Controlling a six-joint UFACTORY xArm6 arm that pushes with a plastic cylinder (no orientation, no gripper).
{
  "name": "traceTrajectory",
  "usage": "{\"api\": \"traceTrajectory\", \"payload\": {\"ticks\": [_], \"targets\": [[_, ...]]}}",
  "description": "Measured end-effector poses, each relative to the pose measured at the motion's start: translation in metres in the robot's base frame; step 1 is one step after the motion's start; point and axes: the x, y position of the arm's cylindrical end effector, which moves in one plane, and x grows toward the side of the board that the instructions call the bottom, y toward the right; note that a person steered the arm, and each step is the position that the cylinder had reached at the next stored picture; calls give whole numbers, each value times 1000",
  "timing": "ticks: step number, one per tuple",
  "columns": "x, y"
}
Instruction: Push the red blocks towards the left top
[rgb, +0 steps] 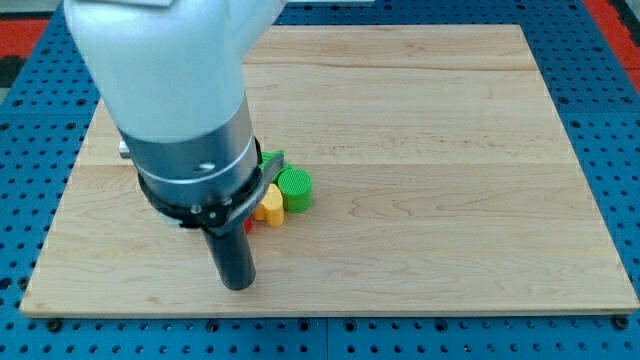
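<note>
The arm's big grey body (180, 100) covers the left part of the wooden board (420, 150). My tip (238, 285) rests near the board's bottom edge, left of centre. Only a small sliver of a red block (249, 226) shows right beside the rod, just above and to the right of the tip; its shape is hidden. No other red block shows; any may be hidden behind the arm.
A green round block (295, 188) sits right of the rod, with a yellow block (270, 206) touching its lower left. A thin green piece (272, 160) pokes out from behind the arm above them. Blue pegboard (600, 60) surrounds the board.
</note>
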Motion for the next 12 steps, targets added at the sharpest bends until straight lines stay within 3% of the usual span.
{"api": "traceTrajectory", "payload": {"ticks": [12], "targets": [[-181,-39]]}}
